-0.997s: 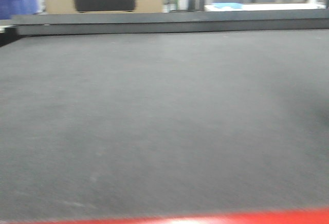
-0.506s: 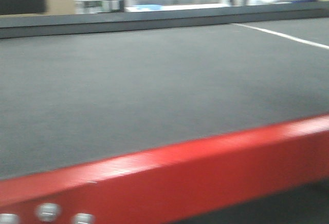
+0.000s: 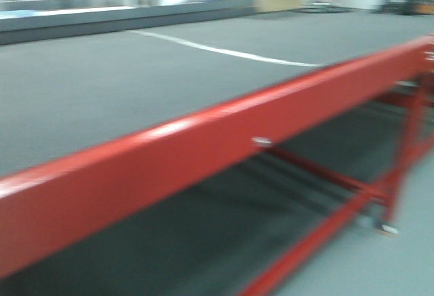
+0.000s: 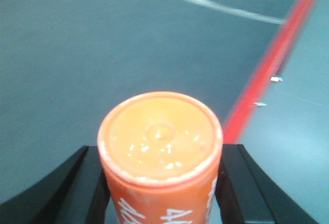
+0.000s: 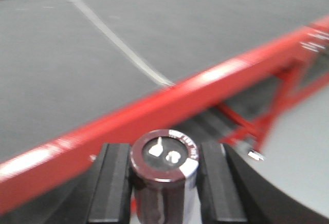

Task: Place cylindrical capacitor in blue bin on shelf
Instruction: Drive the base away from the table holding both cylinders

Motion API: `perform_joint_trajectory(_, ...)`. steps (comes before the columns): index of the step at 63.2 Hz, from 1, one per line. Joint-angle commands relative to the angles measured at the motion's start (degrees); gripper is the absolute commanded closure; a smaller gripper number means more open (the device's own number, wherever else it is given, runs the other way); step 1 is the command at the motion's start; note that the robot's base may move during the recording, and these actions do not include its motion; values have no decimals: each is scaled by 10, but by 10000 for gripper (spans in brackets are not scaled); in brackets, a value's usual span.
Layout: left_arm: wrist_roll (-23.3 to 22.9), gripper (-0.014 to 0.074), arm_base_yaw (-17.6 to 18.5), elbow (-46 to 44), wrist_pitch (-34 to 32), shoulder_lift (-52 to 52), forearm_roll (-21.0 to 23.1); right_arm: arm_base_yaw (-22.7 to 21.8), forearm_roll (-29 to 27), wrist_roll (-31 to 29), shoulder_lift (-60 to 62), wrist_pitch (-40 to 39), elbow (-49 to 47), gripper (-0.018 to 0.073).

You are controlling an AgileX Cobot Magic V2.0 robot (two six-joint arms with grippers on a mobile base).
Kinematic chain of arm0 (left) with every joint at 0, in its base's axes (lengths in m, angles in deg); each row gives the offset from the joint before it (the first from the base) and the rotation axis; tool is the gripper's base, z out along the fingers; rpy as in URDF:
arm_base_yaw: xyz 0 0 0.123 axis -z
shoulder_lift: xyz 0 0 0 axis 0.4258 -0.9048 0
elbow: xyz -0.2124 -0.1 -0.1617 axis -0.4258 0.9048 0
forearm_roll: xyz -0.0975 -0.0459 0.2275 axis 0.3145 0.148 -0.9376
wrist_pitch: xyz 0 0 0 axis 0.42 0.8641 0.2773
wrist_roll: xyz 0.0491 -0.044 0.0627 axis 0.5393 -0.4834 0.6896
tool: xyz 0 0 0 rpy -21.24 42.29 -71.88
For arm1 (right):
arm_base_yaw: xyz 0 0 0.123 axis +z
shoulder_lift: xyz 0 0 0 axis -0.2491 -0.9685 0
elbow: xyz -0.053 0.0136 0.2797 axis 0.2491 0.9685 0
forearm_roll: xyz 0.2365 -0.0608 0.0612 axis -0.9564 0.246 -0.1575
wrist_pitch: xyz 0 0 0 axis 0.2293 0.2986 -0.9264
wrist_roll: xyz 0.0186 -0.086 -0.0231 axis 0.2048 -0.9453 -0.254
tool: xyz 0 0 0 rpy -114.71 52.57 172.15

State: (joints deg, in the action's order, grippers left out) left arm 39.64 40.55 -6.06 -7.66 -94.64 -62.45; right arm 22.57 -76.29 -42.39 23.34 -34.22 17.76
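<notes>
— As the front view is blurred, how do the arms sit?

— The left gripper (image 4: 160,185) points out over the grey tabletop (image 4: 77,54), with the red rail (image 4: 267,64) along the tabletop's edge off to its right. Its jaws pinch an orange capacitor (image 4: 160,142), flat end toward the wrist camera. The right gripper (image 5: 164,188) sits off the tabletop, facing the rail, its jaws clamped on a dark capacitor (image 5: 164,154) with a pale stripe.

— Any writing?

— White characters run down the orange sleeve. A "4" reads, the rest is cropped. Print on the dark one's rim is too blurred. A white line (image 3: 224,51) crosses the tabletop.
</notes>
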Motion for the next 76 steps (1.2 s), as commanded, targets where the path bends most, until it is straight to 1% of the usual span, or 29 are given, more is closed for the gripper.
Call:
perform_joint_trajectory(1, -4, 708, 1, -4, -10, 4, 1, -1, 2, -3, 3, -22, -5, 713)
perform_joint_trajectory(76, -4, 708, 1, -4, -10, 4, 1, -1, 2, -3, 3, -22, -5, 713)
